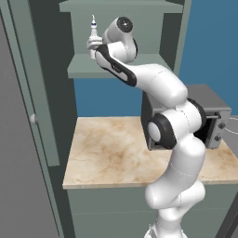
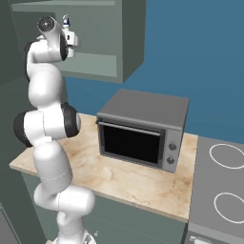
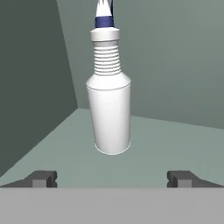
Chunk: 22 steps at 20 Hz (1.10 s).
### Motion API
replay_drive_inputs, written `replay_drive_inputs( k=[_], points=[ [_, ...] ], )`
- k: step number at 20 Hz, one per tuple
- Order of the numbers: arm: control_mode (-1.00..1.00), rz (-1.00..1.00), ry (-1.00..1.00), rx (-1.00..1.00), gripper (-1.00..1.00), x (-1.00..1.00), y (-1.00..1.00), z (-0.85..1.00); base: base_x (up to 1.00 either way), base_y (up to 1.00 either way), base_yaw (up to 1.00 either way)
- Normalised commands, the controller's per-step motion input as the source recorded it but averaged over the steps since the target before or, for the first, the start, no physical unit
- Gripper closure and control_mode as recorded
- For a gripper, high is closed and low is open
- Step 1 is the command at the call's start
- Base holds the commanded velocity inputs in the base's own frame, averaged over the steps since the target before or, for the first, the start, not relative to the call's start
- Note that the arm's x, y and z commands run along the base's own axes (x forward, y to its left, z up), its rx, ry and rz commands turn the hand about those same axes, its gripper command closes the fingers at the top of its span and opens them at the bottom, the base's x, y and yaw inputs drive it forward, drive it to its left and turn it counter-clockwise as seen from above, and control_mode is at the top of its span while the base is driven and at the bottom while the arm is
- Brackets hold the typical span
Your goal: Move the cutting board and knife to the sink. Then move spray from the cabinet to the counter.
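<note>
The spray (image 3: 109, 109), a white bottle with a ribbed neck and dark blue tip, stands upright on the cabinet's shelf (image 3: 175, 144). My gripper (image 3: 111, 178) is open, its two dark fingertips (image 3: 41, 178) spread wide just short of the bottle's base and not touching it. From the base cameras the spray (image 1: 93, 29) (image 2: 66, 23) pokes up just behind the hand (image 1: 94, 45) (image 2: 71, 38), which is raised into the open cabinet (image 1: 93, 69) (image 2: 95, 64). The beige marbled counter (image 1: 107, 148) (image 2: 124, 176) lies below. The cutting board, knife and sink are out of view.
A grey box-shaped oven (image 2: 143, 128) (image 1: 211, 109) stands on the counter to the right. A stove top (image 2: 224, 176) adjoins it further right. The cabinet door (image 1: 28, 93) with its round knob (image 1: 33, 119) hangs open on the left. The cabinet's side wall (image 3: 30, 78) is close by.
</note>
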Motion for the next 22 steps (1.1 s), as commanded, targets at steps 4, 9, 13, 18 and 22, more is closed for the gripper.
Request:
replay_drive_inputs(
  k=[4, 9, 13, 18, 22],
  points=[
    [-1.00, 0.00, 0.02, 0.00, -1.00, 0.25, 0.08, -0.06, 0.00, 0.00, 0.00],
    [-1.00, 0.00, 0.02, 0.00, -1.00, 0.25, 0.09, -0.06, 0.00, 0.00, 0.00],
    [-1.00, 0.00, 0.01, 0.00, -1.00, 0.24, 0.10, -0.07, 0.00, 0.00, 0.00],
    [-1.00, 0.00, 0.00, 0.00, -1.00, 0.27, 0.06, -0.05, 0.00, 0.00, 0.00],
    [-1.00, 0.00, 0.00, 0.00, -1.00, 0.24, 0.01, -0.03, 0.00, 0.00, 0.00]
  ],
)
